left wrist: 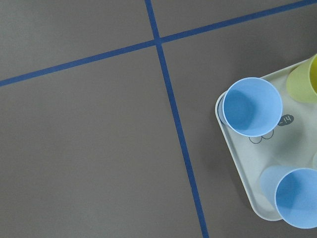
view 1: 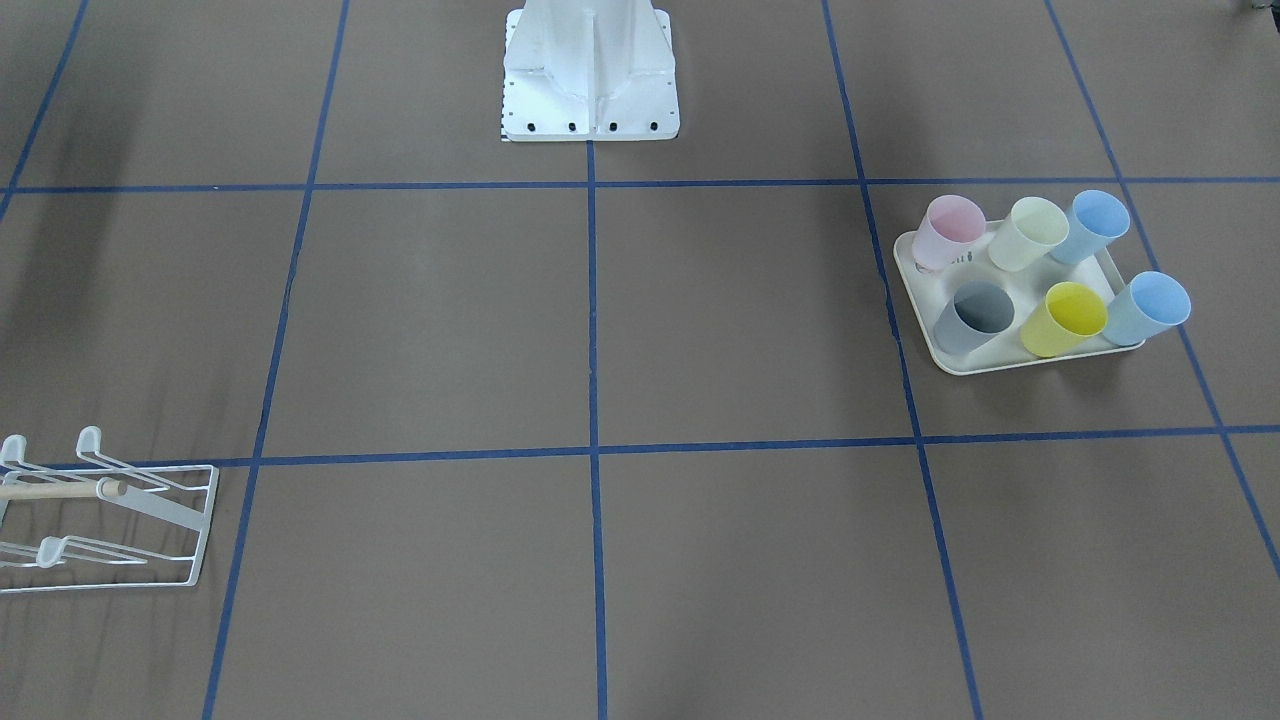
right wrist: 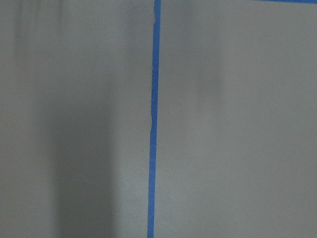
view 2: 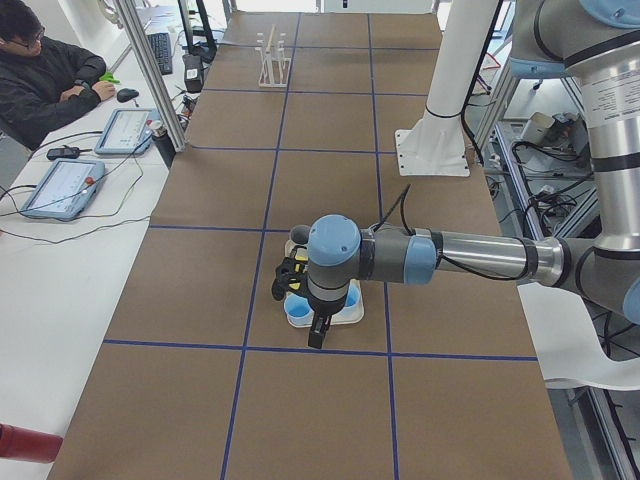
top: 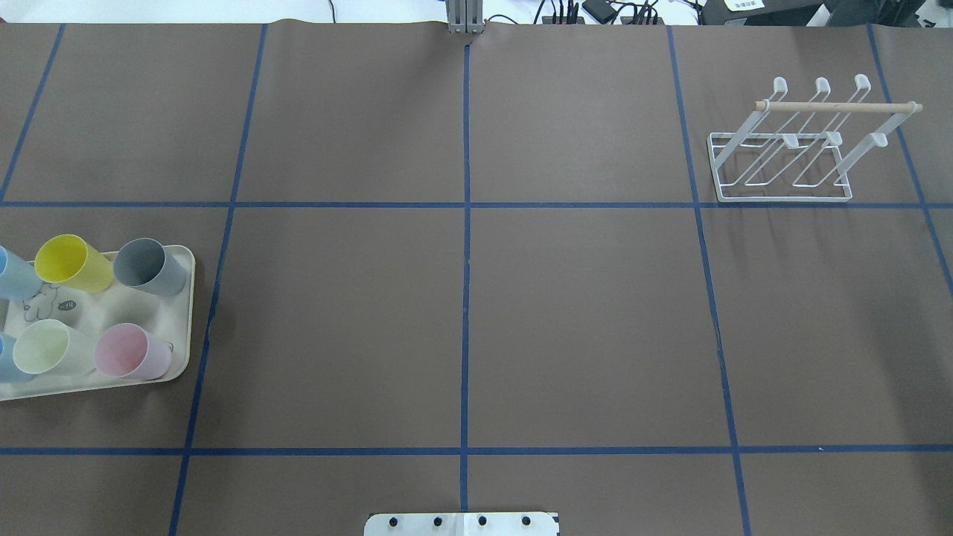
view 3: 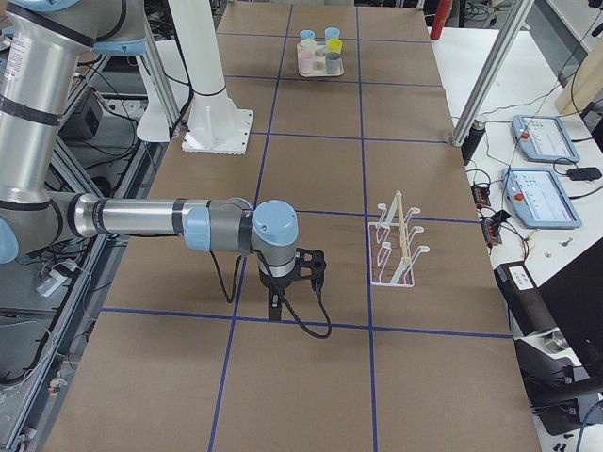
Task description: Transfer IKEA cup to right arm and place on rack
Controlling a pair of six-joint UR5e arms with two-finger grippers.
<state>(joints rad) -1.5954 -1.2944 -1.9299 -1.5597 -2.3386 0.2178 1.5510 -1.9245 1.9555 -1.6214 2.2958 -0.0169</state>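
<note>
Several IKEA cups stand on a cream tray (view 1: 962, 363): pink (view 1: 945, 232), cream (view 1: 1035, 235), grey (view 1: 975, 315), yellow (view 1: 1065, 318) and two blue ones (view 1: 1150, 308). The left gripper (view 2: 287, 284) hovers over the tray's end with the blue cups; I cannot tell if it is open or shut. Its wrist view looks down on a blue cup (left wrist: 251, 106) and no fingers. The white wire rack (top: 789, 149) stands bare at the opposite far corner. The right arm's gripper (view 3: 309, 267) hangs over bare table just beside the rack (view 3: 396, 247), its state unclear.
Brown table cover with a blue tape grid (top: 465, 298). The white robot base (view 1: 590, 75) sits at the middle of the robot-side edge. A seated person (view 2: 45, 75) and tablets (view 2: 62, 187) are at a side bench. A black cable loop (view 3: 306, 320) dangles under the right wrist.
</note>
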